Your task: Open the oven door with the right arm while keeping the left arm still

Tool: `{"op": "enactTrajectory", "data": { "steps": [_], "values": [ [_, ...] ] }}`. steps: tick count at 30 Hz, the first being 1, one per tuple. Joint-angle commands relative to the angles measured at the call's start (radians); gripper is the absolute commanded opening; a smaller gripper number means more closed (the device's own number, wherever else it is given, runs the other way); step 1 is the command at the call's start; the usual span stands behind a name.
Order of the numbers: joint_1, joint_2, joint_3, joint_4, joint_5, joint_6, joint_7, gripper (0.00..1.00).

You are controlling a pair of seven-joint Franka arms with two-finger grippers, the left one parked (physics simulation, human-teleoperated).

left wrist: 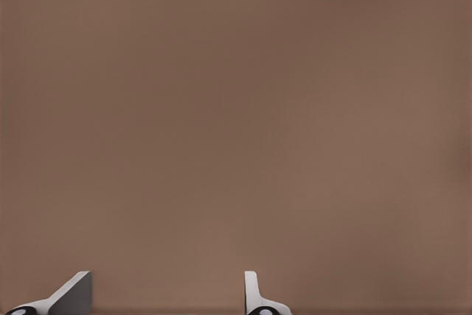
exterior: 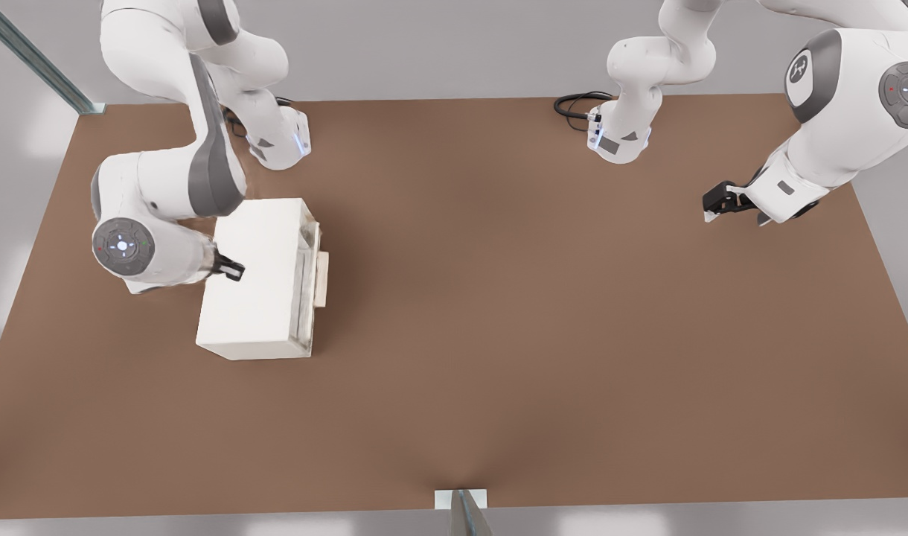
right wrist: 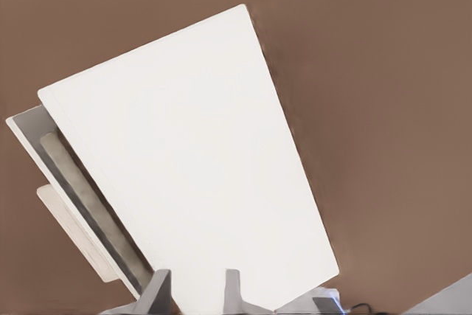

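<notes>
The oven door [exterior: 305, 286], a glass-windowed front panel with a pale tan bar handle [exterior: 321, 278], faces the front view's right on the cream-white box oven [exterior: 257, 283], which sits on the left part of the brown table [exterior: 536, 335]. The door appears slightly ajar along its top edge, though how far is hard to judge.

The right arm [exterior: 171, 186], white with grey joint bands, reaches over the oven from the far left, and its black two-finger gripper [exterior: 231, 268] hovers above the oven's top, well short of the handle. Its fingers [right wrist: 157, 293] stand a little apart and grip nothing.

The main risk, as I judge it, is the approach: coming down from here, the fingers could strike the oven's top or push the light box across the table instead of catching the handle. A shallow hold on the thin bar could also slip when pulling.

The front view shows the arm and oven together on the table. The right wrist view alone shows the gap behind the door panel and the spread of the fingers.
</notes>
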Motion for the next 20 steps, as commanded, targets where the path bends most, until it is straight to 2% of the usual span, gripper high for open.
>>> {"op": "enactTrajectory", "data": {
  "steps": [1, 20],
  "values": [
    [-0.025, -0.054, -0.003, -0.009, 0.091, 0.047, -0.473, 1.0],
    [-0.025, -0.051, -0.003, -0.013, 0.088, 0.05, -0.473, 1.0]
  ]
}}
